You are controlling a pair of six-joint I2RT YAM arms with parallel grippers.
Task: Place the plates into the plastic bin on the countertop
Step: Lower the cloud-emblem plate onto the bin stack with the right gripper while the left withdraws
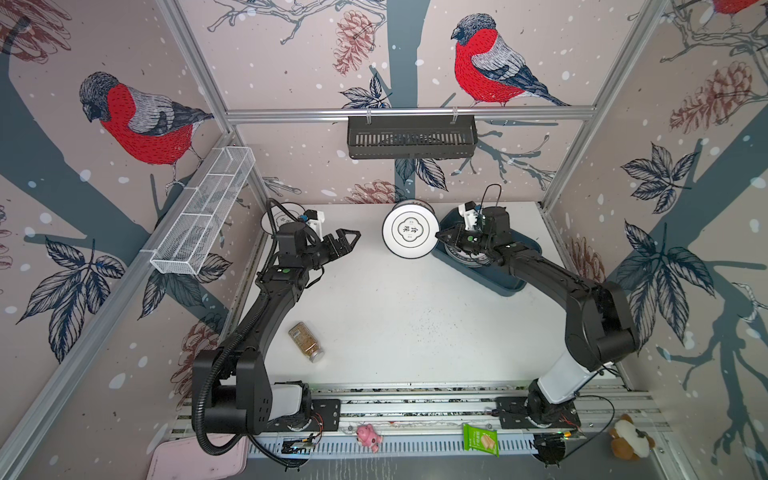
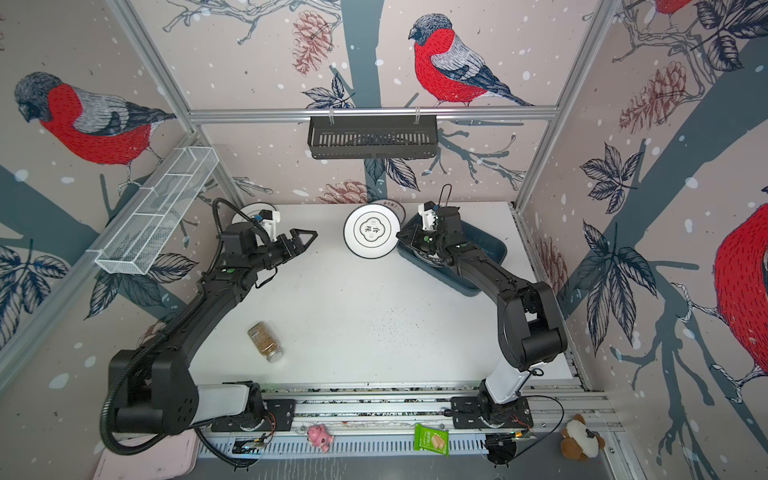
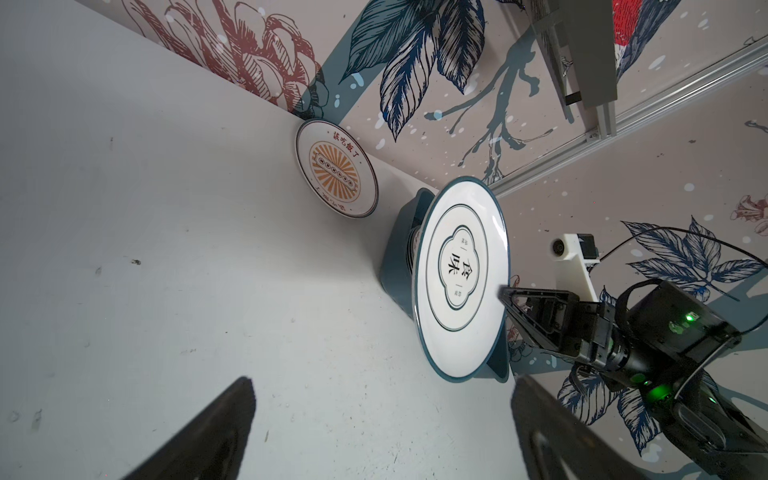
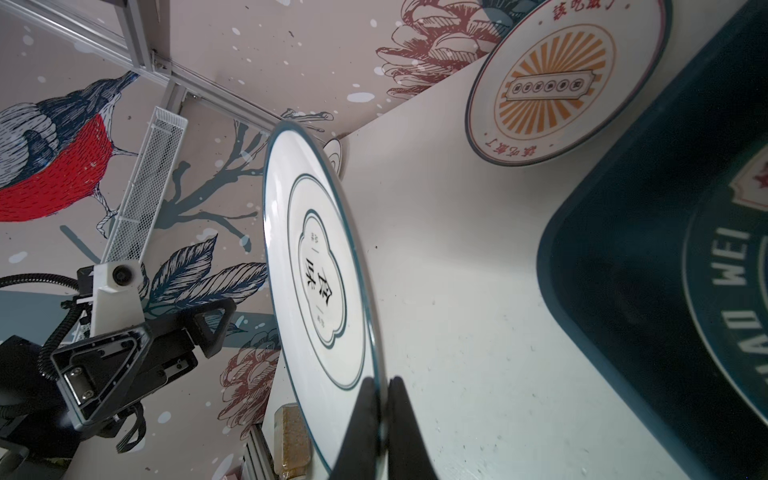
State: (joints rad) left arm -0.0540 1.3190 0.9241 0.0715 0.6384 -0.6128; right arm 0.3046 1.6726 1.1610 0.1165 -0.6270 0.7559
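We find the right gripper (image 4: 380, 395) clamped on the rim of the cloud-centre plate (image 1: 410, 231), its two fingers pressed tight against either face of the edge. In both top views this plate shows its full round face upward. It sits just beside the left end of the plastic bin (image 1: 511, 282), with a dark shadow on the countertop (image 1: 395, 311) below it. It is not inside the bin. The bin stands at the right rear of the countertop and contains a lettered-rim plate (image 4: 727, 291), which lies flat on its floor and is partly covered by the right arm in both top views. The left gripper (image 1: 352, 240) is released, jaws spread wide and grasping nothing. It sits to the left of the held plate and apart from it. A sunburst plate (image 3: 336, 174) lies on the countertop against the back wall (image 3: 415, 137), just behind the held plate. A further plate, the corner plate (image 2: 249, 212), lies in the rear left corner, largely hidden under the left arm. A spice jar (image 1: 306, 341) lies on its side near the front left.
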